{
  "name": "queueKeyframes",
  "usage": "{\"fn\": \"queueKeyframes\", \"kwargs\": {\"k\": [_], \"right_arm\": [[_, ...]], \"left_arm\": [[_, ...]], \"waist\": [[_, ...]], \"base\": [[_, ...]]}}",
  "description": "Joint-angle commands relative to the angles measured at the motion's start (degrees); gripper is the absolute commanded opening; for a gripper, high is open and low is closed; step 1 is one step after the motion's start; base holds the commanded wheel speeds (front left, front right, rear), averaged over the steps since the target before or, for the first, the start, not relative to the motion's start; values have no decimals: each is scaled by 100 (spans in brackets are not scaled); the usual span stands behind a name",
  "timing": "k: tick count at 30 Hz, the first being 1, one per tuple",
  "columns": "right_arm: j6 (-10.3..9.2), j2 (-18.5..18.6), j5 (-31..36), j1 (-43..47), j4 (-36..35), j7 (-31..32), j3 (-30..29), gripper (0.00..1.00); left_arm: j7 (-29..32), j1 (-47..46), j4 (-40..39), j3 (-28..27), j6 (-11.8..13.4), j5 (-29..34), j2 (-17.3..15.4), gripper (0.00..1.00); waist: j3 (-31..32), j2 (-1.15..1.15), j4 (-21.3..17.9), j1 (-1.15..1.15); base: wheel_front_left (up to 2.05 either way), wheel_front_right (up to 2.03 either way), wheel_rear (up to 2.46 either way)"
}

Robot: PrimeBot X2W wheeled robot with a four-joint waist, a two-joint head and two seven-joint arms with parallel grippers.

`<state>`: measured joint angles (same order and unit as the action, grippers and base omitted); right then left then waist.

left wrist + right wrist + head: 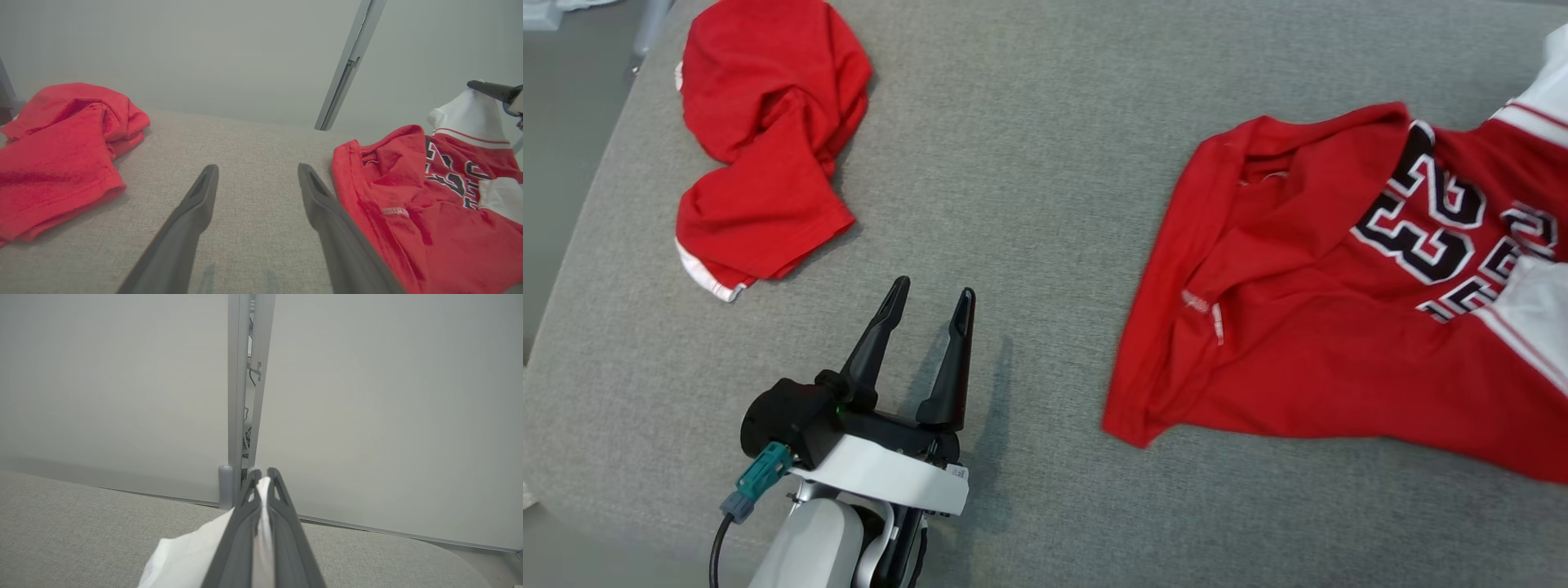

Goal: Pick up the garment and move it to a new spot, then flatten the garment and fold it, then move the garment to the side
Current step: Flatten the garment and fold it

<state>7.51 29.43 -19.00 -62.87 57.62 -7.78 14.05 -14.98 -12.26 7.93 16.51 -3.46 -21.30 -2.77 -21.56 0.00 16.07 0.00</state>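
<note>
While in right claw (263, 478), jersey (1290, 343) edge

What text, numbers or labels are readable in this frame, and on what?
"23": large black digits outlined in white, on the jersey, seen sideways.
More black-and-white characters beside them: creased and cut off, unreadable.
Small white mark on the jersey's red front: too small to read.
Sticker behind the left gripper: too small to read.
Red shirt: no text to be seen.
</note>
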Motion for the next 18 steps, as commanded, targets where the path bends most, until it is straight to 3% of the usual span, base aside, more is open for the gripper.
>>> {"fn": "queueKeyframes", "kwargs": {"k": [1, 4, 5, 6, 12, 18], "right_arm": [[-4, 35, 153, -200, 119, -158, -84, 0], [-4, -94, 355, -397, 452, -73, -168, 0], [-4, -98, 457, -457, 539, -89, -165, 13], [-4, -112, 512, -500, 655, -60, -192, 100], [-4, -478, 720, -305, 1079, -198, -141, 100], [-4, -873, 559, 32, 976, -542, 5, 100]], "left_arm": [[-23, -107, -1, 22, 11, -56, -21, 100], [-23, -114, -7, 63, 37, -114, -20, 100], [-23, -118, -8, 72, 38, -117, -22, 100], [-24, -127, -8, 84, 45, -129, -21, 100], [-24, -109, -23, 47, 113, -128, -21, 100], [-23, 12, -37, -103, 110, 21, -22, 100]], "waist": [[-73, 0, 137, 0], [-107, 0, 234, 0], [-116, 0, 255, 0], [-122, 0, 273, 0], [-9, 0, 231, 0], [299, 0, -99, 0]], "base": [[0, 0, 0], [0, 0, 0], [0, 0, 0], [0, 0, 0], [0, 0, 0], [0, 0, 0]]}}
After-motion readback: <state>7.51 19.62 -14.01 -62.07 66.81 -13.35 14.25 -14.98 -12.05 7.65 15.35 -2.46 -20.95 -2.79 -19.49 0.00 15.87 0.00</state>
